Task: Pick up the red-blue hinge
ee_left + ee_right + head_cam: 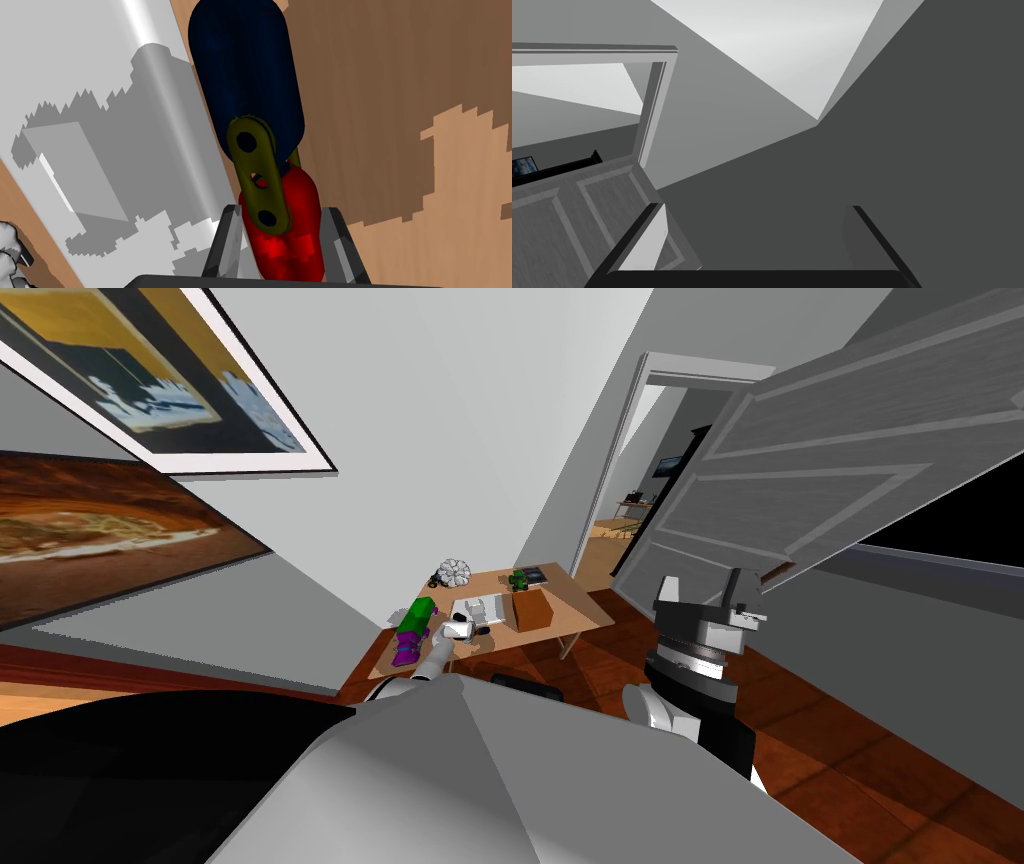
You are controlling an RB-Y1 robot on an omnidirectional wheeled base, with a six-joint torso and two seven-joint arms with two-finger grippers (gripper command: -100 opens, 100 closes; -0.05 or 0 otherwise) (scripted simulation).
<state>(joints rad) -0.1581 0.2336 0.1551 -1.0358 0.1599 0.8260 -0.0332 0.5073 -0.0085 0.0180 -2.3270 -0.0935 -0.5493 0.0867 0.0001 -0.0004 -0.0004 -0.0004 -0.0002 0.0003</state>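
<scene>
L tool (282,210) clamps red-blue hinge (260,150) | white obj (125,125) just beside | R tool (757,206) wide

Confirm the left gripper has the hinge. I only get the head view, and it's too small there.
Observer: In the left wrist view, the left gripper has its fingers against both sides of the hinge, on its red half.
Operator: Blue half free?
Observer: Yes. It sticks out past the fingertips, close beside a white object, with the wooden table behind. I can't tell if it's lifted.
Operator: Other arm?
Observer: The right gripper is open, with nothing between its fingers.
</scene>
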